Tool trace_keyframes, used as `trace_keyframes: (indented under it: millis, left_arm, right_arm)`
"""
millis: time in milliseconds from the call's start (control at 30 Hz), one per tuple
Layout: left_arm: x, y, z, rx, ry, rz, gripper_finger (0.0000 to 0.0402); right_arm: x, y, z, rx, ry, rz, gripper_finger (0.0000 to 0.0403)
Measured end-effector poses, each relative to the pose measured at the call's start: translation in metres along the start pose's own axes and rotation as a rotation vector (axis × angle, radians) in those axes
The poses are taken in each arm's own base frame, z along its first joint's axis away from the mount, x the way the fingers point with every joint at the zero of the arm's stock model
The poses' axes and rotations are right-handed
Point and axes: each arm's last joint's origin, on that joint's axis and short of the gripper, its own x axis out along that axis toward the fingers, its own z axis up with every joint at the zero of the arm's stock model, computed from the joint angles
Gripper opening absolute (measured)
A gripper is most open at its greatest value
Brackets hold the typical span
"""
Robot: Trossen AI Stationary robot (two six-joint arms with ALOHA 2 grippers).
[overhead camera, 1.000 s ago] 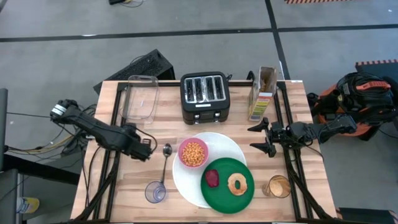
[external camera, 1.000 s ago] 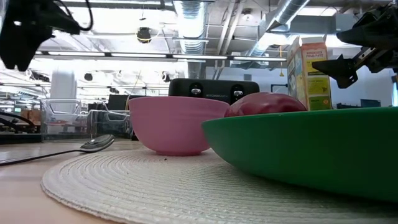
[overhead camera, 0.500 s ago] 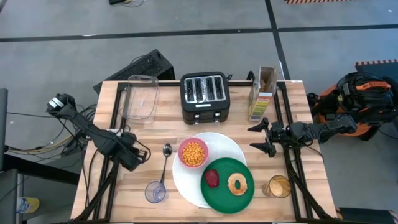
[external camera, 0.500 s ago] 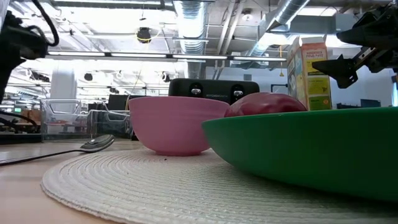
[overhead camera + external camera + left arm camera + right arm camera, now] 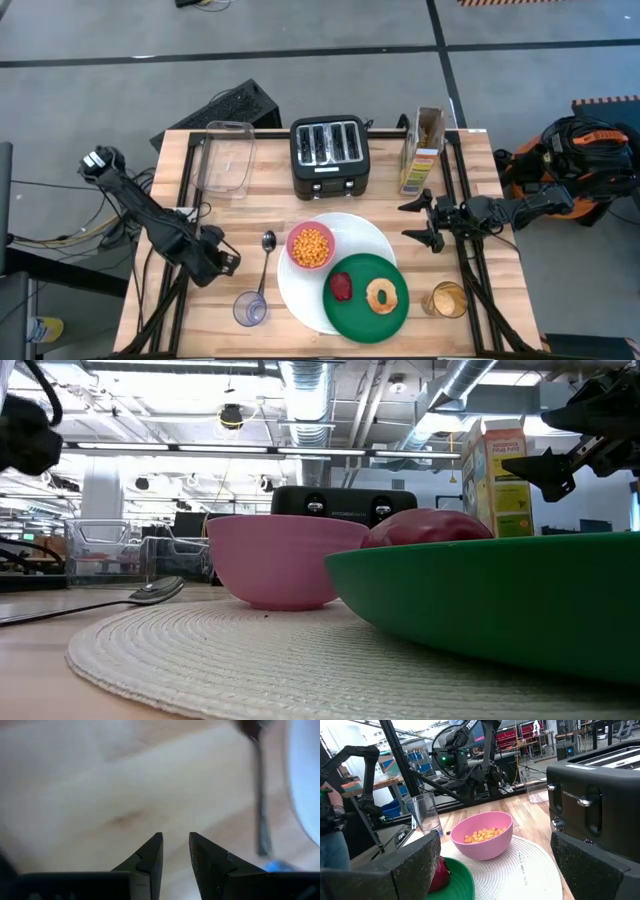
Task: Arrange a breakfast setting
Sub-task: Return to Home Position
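Both arms hold nothing.
Left gripper (image 5: 176,836) barely parted, blurred spoon (image 5: 260,805) beside it; right gripper (image 5: 412,221) spread wide.

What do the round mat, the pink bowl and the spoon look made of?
The round mat: woven cord or fibre, matte, judging by its coiled ribbing. The pink bowl: plastic or ceramic, smooth, softly shiny; cannot tell which. The spoon: metal, polished, grey with glints.
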Motion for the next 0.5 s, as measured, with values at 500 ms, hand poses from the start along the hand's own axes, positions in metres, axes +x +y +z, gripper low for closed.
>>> trace_keyframes:
  millis: [500]
  left_arm:
    - [-0.0028,-0.0065,-0.0034,0.222,-0.057,-0.114,0.0083]
  right_arm:
    - [0.0,0.0,0.0001,0.0,0.0,0.0,0.0398]
